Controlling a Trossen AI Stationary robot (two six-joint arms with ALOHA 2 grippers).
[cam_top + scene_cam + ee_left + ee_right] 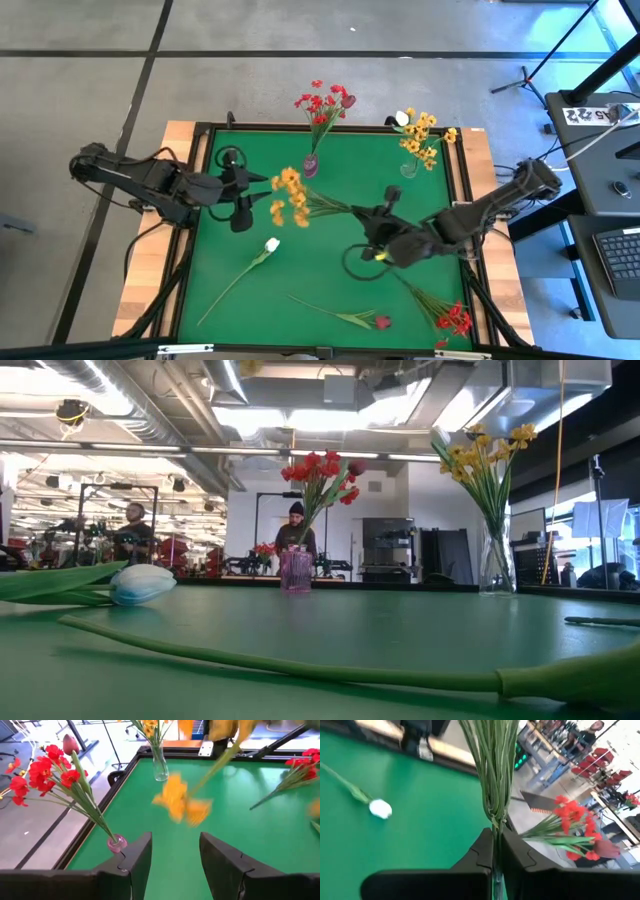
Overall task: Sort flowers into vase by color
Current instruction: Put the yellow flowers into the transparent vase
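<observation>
R gripper point(496, 851), fingers pinched on the yellow-orange flower bunch point(291, 196) stems at centre frame, should lift w/ blossoms up toward the clear vase point(410, 168) upper right, stems first; L gripper point(175, 851) waits, fingers part open, centre-left over the bench point(330, 270).

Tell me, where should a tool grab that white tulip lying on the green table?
Grip the white tulip at mid-stem, coming straight down from above. It lies flat with open table all around, and the thin stem fits between fingers far better than the soft bud.
</observation>
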